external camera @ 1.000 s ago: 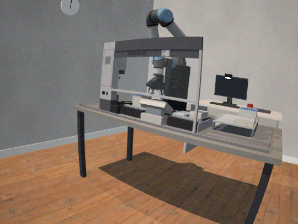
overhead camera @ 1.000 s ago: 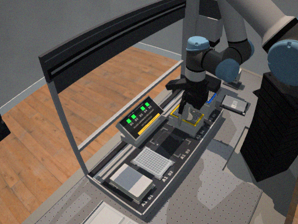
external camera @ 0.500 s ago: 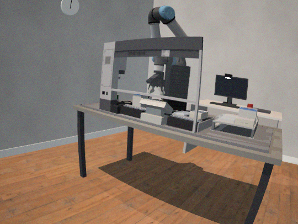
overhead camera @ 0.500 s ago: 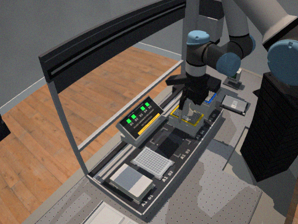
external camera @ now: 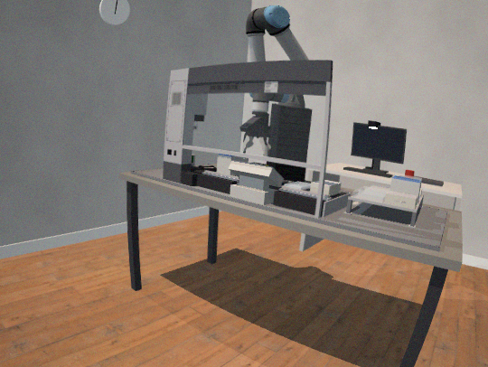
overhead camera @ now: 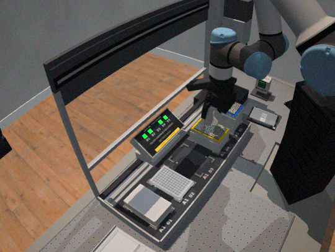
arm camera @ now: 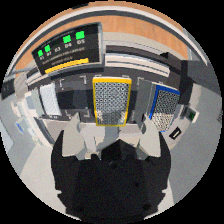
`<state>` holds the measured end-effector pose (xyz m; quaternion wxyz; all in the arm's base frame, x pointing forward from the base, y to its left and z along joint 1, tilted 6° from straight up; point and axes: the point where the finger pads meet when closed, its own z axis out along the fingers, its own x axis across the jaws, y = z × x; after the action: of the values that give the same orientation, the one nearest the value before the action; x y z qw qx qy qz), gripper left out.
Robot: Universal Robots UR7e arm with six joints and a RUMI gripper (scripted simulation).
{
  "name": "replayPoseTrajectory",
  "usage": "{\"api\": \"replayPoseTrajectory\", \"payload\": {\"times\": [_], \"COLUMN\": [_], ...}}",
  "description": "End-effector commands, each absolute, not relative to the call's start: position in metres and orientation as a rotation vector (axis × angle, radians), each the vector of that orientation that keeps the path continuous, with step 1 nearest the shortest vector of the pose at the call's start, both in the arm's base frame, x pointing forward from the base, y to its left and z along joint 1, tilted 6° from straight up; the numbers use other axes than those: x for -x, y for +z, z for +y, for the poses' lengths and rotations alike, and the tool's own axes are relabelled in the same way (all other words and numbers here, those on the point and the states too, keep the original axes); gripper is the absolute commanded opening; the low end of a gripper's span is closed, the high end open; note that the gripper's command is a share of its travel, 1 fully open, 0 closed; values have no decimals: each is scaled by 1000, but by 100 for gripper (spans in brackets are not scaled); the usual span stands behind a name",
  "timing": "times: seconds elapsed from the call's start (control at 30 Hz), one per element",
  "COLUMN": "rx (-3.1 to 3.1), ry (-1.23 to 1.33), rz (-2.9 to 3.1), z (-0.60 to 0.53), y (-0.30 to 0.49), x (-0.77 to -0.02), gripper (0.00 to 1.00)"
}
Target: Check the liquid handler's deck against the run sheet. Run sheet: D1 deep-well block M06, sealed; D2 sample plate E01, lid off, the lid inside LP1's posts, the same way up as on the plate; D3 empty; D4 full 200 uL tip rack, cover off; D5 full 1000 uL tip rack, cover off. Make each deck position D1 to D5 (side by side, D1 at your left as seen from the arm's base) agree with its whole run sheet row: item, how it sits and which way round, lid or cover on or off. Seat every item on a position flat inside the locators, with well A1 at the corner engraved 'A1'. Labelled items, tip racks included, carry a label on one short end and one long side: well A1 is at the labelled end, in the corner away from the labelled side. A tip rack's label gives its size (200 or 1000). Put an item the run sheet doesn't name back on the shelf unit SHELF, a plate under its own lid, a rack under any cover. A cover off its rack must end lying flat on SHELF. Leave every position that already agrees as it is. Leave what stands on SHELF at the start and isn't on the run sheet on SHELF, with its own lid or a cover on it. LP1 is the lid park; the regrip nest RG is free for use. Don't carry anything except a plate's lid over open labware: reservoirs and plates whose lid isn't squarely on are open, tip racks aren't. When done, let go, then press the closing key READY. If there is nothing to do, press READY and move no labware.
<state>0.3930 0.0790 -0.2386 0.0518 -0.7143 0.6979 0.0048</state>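
Note:
My gripper is open and empty, hanging just above the yellow-rimmed tip rack on D4, fingers apart from it. In the wrist view the fingers frame that uncovered rack, with the blue-rimmed tip rack to its right. The blue-rimmed rack sits uncovered on D5, partly hidden by my wrist. D3 is bare. A clear open well plate lies on D2. A block with a grey and white sealed top sits on D1.
A status panel with several green lights stands beside the deck. A flat grey labelled item lies beyond D5, near the READY key. The gantry frame spans overhead. The shelf unit holds several items.

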Motion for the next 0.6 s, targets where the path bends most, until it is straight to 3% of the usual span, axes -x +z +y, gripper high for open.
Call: {"api": "replayPoseTrajectory", "payload": {"times": [0.0,0.57], "rx": [2173,2173], "ry": [14,14], "rz": [2123,2123], "z": [78,76], "y": [-232,-207], "x": [-393,-391], "gripper": [82,82]}}
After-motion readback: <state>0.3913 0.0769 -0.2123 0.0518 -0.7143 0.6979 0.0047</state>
